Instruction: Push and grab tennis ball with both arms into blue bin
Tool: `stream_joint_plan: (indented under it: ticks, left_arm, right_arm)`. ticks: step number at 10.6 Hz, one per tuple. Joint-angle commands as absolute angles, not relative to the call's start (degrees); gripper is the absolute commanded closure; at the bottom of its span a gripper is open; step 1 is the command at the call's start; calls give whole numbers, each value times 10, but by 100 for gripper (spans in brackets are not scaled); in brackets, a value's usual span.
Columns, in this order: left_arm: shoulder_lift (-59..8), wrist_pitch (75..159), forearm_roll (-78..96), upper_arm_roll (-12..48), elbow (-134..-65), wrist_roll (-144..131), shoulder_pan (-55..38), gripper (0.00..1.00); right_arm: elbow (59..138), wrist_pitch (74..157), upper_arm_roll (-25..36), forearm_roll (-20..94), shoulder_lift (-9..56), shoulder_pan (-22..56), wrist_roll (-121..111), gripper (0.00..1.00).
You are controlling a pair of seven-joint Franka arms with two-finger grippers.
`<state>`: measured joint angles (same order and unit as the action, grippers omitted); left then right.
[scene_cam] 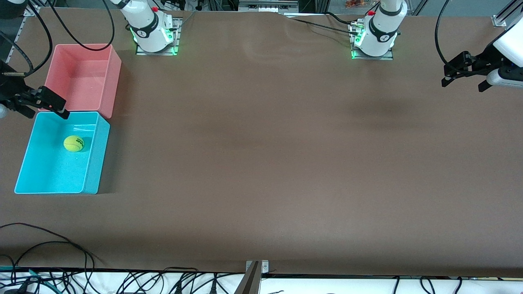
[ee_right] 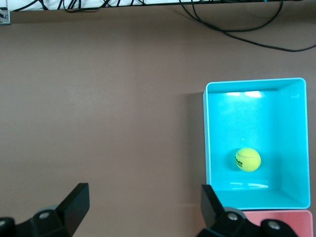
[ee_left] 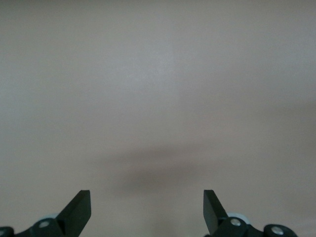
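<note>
Black cables were seen along the table's near edge. The fuzzy yellow-green tennis ball, dark logo visible, lay in the blue bin, beside the pink bin. The right gripper, spread empty, hung above the bins; the left gripper, likewise spread, waited over bare brown tabletop.

Even overhead light, soft shadows
</note>
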<state>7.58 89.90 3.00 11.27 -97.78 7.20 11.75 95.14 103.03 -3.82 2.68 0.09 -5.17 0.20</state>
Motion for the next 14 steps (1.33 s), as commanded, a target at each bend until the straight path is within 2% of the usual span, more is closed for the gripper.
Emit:
stream_joint_plan:
  ticks: [1,11,14]
  left_arm:
    - [67,885,28,113,-958,68,119,0]
    - [67,885,28,114,-956,67,114,0]
    - [68,884,28,114,-957,67,113,0]
  right_arm:
    - [936,1029,-46,39,-3,-64,-11,0]
    - [926,1017,-46,30,-6,-64,-11,0]
    - [887,980,-45,22,9,-60,-11,0]
